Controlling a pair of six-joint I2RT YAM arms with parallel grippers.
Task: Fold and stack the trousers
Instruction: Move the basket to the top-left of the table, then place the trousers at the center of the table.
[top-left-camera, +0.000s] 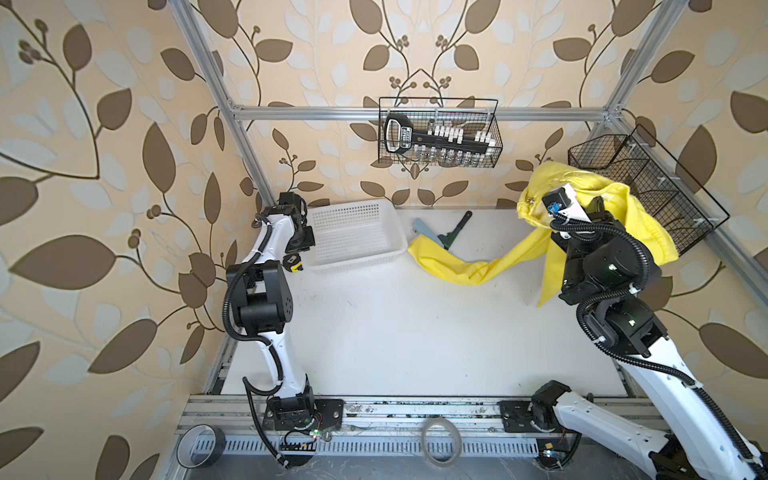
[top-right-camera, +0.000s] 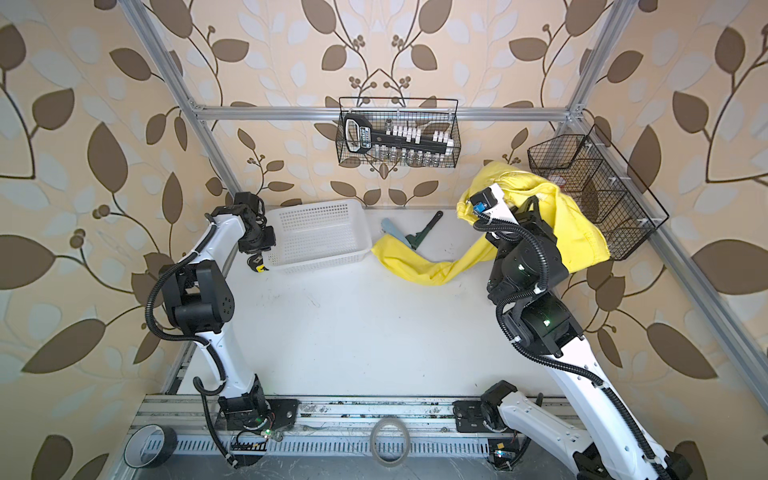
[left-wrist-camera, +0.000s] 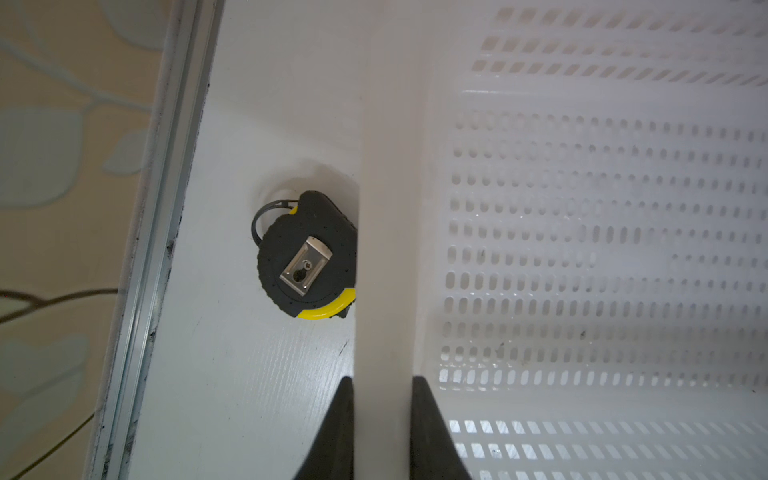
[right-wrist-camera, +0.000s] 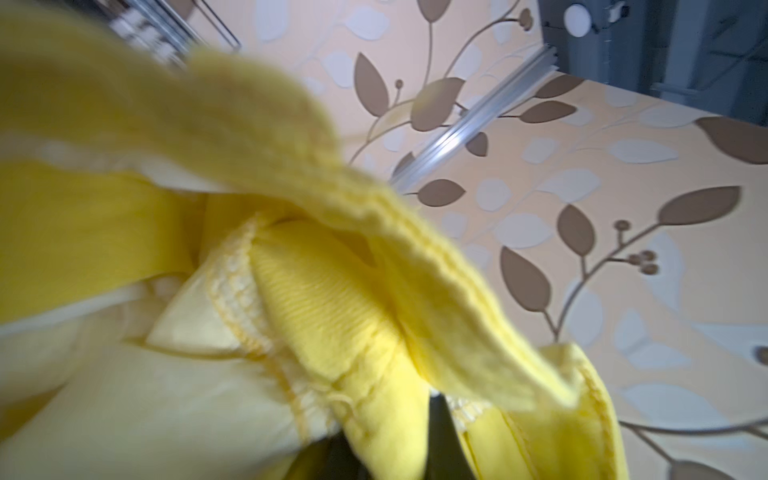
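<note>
— What is the cloth like?
— The trousers (top-left-camera: 465, 272) are bright yellow cotton, soft and rumpled. The right wrist view (right-wrist-camera: 311, 307) shows a finely ribbed weave, a stitched seam and a paler lining.

— Where do they lie?
— At two o'clock on the smooth white counter (top-left-camera: 395, 332). The waist end is lifted and drapes over the right arm (top-left-camera: 611, 266). One leg trails down to the counter and ends at twelve o'clock, lying across a dark green hand tool (top-left-camera: 457, 228). Another leg hangs straight down on the arm's near side.

— And the right pincer?
— The right pincer (right-wrist-camera: 390, 436) is clamped tight on a fold of the trousers, its black fingers nearly buried in cloth. The arm is reared up with a bent elbow, wrist raised toward one o'clock.

— The left side?
— The left arm (top-left-camera: 259, 291) rises from seven o'clock, folds at the elbow and tips its wrist down at ten o'clock. The left pincer (left-wrist-camera: 382, 386) is closed on the flat rim of the white perforated plastic basket (left-wrist-camera: 384, 166), one finger on each side. The basket is rectangular, with slotted walls. A round tape measure (left-wrist-camera: 307, 257) with a rubbery black-and-yellow case and a metal clip lies just beside it.
</note>
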